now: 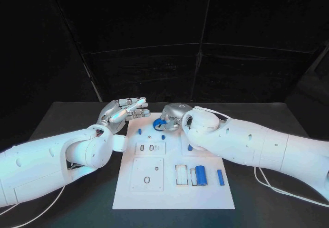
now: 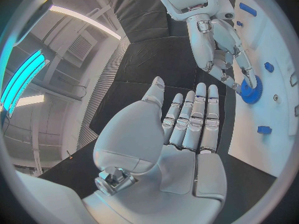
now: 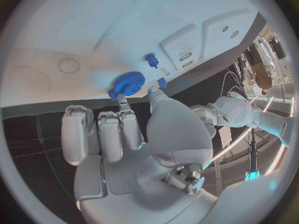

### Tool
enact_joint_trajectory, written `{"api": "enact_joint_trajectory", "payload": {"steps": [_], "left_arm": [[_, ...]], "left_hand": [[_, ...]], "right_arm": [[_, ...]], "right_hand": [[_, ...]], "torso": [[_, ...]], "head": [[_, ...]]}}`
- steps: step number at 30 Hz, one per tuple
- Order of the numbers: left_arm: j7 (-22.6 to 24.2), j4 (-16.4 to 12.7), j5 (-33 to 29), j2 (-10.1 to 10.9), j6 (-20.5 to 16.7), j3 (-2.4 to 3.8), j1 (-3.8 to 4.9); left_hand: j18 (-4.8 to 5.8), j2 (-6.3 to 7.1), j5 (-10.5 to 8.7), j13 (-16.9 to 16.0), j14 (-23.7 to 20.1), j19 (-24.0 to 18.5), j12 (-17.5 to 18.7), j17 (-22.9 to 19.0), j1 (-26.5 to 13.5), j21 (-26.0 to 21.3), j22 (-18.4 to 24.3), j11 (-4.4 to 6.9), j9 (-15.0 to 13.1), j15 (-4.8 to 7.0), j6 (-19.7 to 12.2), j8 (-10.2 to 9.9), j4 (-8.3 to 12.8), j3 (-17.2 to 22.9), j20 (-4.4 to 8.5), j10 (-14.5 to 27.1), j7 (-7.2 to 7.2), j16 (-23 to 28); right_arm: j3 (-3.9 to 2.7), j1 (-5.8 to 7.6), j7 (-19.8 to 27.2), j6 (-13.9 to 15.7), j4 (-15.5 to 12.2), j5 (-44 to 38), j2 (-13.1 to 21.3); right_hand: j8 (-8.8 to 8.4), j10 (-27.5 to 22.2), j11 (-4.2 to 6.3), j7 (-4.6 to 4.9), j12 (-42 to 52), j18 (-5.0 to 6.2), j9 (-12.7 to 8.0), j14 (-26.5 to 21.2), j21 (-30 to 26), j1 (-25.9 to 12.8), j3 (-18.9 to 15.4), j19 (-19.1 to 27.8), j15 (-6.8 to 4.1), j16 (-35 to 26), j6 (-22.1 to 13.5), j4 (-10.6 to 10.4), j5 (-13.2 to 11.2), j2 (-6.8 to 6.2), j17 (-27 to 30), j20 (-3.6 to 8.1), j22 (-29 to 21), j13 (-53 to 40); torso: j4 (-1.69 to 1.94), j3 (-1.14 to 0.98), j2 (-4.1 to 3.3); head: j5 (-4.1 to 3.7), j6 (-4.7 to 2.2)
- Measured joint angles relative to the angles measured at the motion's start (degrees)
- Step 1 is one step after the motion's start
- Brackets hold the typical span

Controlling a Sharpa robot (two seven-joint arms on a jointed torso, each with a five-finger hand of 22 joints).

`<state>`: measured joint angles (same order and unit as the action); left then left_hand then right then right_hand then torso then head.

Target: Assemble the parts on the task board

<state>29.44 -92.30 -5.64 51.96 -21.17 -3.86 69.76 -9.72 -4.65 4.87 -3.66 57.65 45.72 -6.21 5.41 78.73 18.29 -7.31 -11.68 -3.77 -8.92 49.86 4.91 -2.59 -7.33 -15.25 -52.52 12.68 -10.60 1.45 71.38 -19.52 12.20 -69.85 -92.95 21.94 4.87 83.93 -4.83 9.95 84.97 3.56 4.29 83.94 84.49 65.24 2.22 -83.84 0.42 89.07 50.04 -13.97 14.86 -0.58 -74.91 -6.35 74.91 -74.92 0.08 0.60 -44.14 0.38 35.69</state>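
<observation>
Task board (image 1: 175, 194): white plate, centre of the black surface (image 1: 75, 114), reaching toward the bottom of the frame.

Blue gear (image 1: 159, 124): at the board's upper edge, just below frame centre; pinched at its rim by the right hand (image 1: 175, 115), fingertip and thumb on its toothed edge in the right wrist view (image 3: 127, 83).

Left hand (image 1: 124, 111): left of the gear, beside the board's upper left corner, fingers straight and together, holding nothing.

Blue cylinder (image 1: 201, 175): lying in the lower right of the board, a narrower blue bar (image 1: 220, 177) just right of it.

Small blue pegs (image 1: 140, 130): near the board's top.
</observation>
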Motion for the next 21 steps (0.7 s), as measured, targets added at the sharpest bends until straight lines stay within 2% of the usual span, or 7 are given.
{"api": "enact_joint_trajectory", "payload": {"steps": [3,14,21], "left_arm": [[0.0,0.0,0.0,0.0,0.0,0.0,0.0],[0.0,0.0,0.0,0.3,0.0,0.0,0.0],[0.0,0.0,0.0,0.7,0.0,0.0,0.0]], "left_hand": [[0.0,0.0,0.0,0.0,0.0,0.0,0.0,0.0,0.0,0.0,0.0,0.0,0.0,0.0,0.0,0.0,0.0,0.0,0.0,0.0,0.0,0.0],[0.0,0.0,0.0,0.0,0.0,0.0,0.0,0.0,0.0,0.0,0.0,0.0,0.0,0.0,0.0,0.0,0.0,0.0,0.0,0.0,0.0,0.0],[0.0,0.0,0.0,0.0,0.0,0.0,0.0,0.0,0.0,0.0,0.0,0.0,0.0,0.0,0.0,0.0,0.0,0.0,0.0,0.0,0.0,0.0]], "right_arm": [[0.18,-0.36,0.1,1.3,-0.6,0.2,0.9],[0.12,-0.31,1.3,10.1,-4.8,0.4,4.9],[0.12,-0.28,2.3,14.0,-10.6,1.6,11.5]], "right_hand": [[-0.23,0.0,0.0,0.0,0.0,0.0,-0.1,0.0,0.0,1.6,-0.4,0.0,0.0,0.0,0.0,0.6,1.5,0.16,0.0,0.0,0.0,0.0],[-0.59,0.0,0.01,0.0,0.0,0.0,-0.1,0.0,0.0,3.7,-0.7,-0.2,0.0,0.0,0.0,1.5,1.9,-0.18,0.0,-0.21,0.0,0.0],[-0.59,0.0,0.01,0.14,0.0,0.0,-0.1,0.0,0.2,4.6,-1.0,-0.2,0.0,0.0,0.2,2.0,1.9,-0.33,0.0,-0.21,0.0,0.0]], "torso": [[-0.01,-0.01,0.0],[-0.11,-0.08,0.07],[-0.17,-0.08,0.12]], "head": [[0.05,-0.02],[0.03,-0.29],[-0.04,-0.59]]}}
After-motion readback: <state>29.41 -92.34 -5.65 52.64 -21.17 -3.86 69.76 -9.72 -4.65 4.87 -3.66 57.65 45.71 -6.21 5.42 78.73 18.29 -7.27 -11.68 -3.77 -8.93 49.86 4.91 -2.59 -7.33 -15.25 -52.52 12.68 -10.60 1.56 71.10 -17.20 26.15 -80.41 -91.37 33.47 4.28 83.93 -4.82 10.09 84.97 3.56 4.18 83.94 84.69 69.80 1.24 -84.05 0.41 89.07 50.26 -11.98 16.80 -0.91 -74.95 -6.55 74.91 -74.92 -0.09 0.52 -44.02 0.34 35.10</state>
